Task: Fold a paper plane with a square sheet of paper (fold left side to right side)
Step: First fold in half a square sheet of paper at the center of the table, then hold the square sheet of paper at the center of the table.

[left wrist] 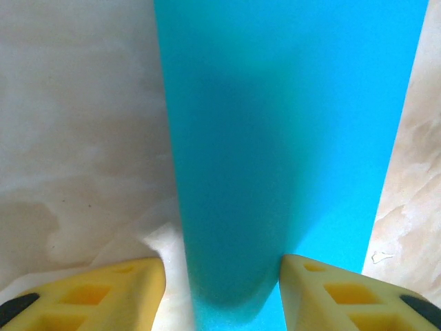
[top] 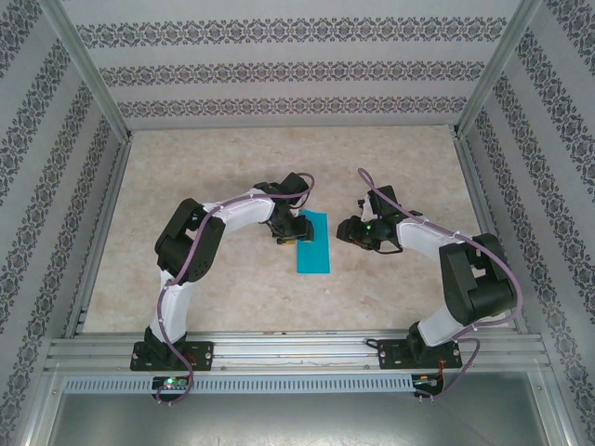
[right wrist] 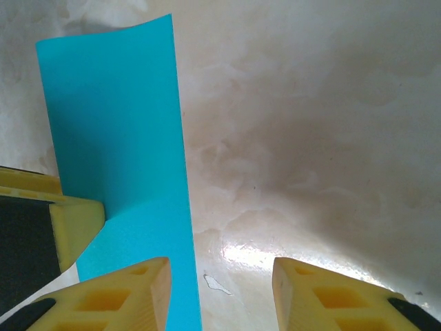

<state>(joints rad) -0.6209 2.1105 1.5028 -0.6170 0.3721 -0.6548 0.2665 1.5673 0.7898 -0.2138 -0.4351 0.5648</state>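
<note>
While the square sheet of paper (top: 312, 243) lies folded on the table (top: 232, 177), left gripper (left wrist: 222, 283) released above it, right gripper (right wrist: 220, 279) released at its edge.

Turquoise paper (top: 314, 251), narrow rectangular strip, one end slightly curled

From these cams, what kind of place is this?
Probably a lab robot cell: aluminium frame, patterned backdrop walls, left arm and right arm bolted at the edge of a marble-look table.

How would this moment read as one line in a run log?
paper: folded narrow, on table | left pincer: open, over paper | right pincer: open, over bare table beside paper
</note>
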